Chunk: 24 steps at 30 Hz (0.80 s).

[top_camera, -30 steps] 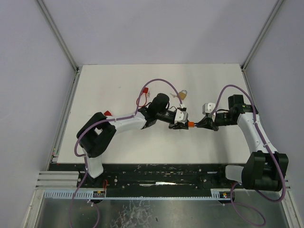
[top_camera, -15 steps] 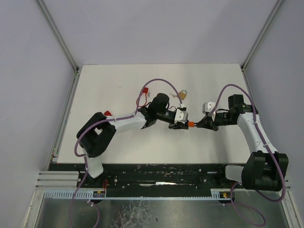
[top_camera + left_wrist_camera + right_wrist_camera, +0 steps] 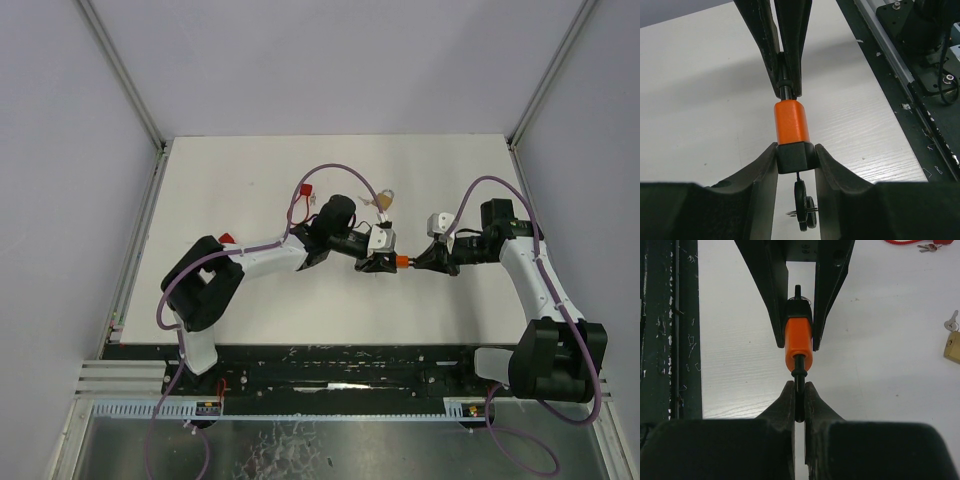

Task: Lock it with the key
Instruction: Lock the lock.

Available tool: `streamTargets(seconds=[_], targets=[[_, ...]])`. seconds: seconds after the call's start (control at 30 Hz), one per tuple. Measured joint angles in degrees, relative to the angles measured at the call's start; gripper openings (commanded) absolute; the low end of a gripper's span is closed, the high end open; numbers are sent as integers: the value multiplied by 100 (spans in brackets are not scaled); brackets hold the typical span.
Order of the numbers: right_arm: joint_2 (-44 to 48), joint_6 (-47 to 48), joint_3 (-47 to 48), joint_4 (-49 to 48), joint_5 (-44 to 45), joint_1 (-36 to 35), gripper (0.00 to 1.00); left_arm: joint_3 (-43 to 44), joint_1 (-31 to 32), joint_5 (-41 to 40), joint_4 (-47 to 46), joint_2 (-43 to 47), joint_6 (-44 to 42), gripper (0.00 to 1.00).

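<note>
White bench with orange padlock held between two end effectors near centre.
Left end effector clamped on black key end of lock body, key protruding behind; right end effector pressed nearly together, pinching black shackle. Brass padlock lying apart, farther back.

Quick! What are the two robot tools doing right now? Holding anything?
The left tool is closed on the orange lock, at its black end.
The right tool is closed on the thin black stem sticking out of it.
</note>
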State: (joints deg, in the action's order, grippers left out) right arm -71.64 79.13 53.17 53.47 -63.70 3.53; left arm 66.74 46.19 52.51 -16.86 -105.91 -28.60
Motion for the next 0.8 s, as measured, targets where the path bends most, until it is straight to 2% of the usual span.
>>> streamTargets(seconds=[0.27, 0.33, 0.4, 0.63, 0.7, 0.8], targets=[[-85, -111, 0, -28, -59, -26, 0, -2, -7, 7, -31, -2, 140, 0], [-85, -142, 0, -46, -66, -33, 16, -2, -15, 28, -31, 0, 162, 0], [-85, -208, 0, -57, -68, -44, 27, -7, -28, 52, -39, 0, 179, 0], [-85, -146, 212, 168, -199, 2, 37, -216, -92, 155, -328, 20, 308, 0], [-85, -11, 332, 345, -245, 94, 44, -323, -144, 173, -463, 52, 387, 0], [-81, 341, 568, 750, -354, 345, 50, -490, -251, 199, -697, 114, 531, 0]])
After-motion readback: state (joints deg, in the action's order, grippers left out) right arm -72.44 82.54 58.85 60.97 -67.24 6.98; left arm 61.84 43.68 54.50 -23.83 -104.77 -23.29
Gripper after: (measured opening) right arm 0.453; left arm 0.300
